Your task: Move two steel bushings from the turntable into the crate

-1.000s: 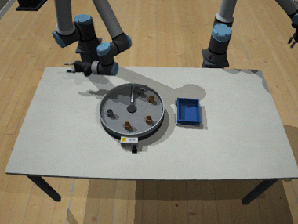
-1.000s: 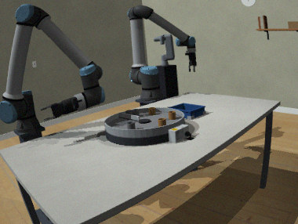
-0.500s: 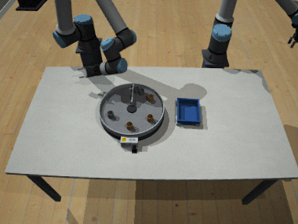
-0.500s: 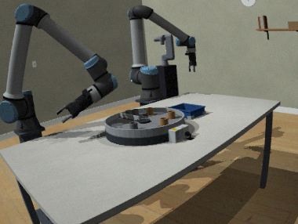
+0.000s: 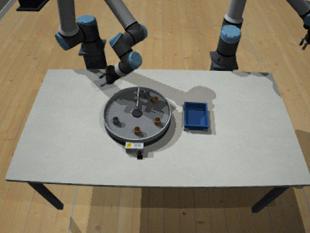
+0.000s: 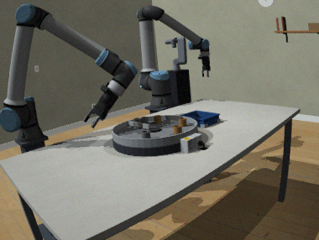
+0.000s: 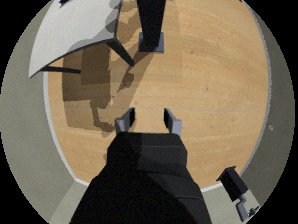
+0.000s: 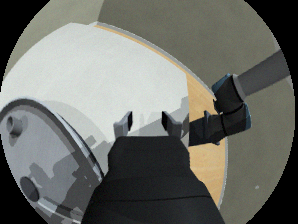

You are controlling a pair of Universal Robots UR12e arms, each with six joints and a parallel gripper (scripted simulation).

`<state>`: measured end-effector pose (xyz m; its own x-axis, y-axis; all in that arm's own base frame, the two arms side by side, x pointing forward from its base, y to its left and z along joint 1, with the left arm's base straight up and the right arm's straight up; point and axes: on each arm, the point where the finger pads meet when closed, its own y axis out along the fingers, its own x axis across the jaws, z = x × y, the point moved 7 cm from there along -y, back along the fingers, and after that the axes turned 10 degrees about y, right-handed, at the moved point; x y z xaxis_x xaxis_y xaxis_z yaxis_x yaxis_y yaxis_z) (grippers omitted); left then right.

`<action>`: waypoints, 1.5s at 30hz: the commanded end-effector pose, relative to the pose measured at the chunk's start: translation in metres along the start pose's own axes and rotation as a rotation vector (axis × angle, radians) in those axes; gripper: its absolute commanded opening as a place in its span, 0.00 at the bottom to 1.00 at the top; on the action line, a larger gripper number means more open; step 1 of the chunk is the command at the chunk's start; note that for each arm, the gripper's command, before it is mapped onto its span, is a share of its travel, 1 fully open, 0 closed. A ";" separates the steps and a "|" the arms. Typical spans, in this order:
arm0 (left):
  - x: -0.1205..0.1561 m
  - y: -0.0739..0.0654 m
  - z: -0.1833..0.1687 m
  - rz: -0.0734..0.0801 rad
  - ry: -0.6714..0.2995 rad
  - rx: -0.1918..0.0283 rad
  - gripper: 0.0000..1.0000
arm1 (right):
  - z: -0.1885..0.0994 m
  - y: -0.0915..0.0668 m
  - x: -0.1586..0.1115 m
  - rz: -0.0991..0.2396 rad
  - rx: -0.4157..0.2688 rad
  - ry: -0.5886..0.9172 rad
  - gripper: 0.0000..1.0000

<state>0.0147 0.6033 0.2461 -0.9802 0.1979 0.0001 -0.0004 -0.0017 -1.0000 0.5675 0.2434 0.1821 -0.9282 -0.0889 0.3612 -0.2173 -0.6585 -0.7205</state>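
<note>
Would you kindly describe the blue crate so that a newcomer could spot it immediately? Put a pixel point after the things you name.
On the long pale grey table (image 5: 245, 155) (image 6: 84, 180) stands a round grey turntable (image 5: 118, 98) (image 6: 143, 144). Beside it sits the blue, open-topped rectangular crate (image 5: 197, 116) (image 6: 202, 117). Unlike the turntable, it is square-cornered and holds no bushings.
</note>
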 end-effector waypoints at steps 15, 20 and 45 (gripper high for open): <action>0.000 -0.001 -0.001 0.000 0.000 -0.002 1.00 | -0.073 -0.153 -0.032 0.205 -0.477 0.287 1.00; 0.000 -0.001 -0.001 0.000 0.000 -0.002 1.00 | -0.084 -0.193 -0.033 0.235 -0.588 0.331 1.00; 0.000 -0.001 -0.001 0.000 0.000 -0.002 1.00 | -0.095 -0.244 -0.032 0.266 -0.726 0.375 1.00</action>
<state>0.0147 0.6033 0.2461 -0.9802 0.1979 0.0001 -0.0004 -0.0017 -1.0000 0.6214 0.4775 0.2886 -0.9863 0.1647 0.0006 -0.0006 0.0004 -1.0000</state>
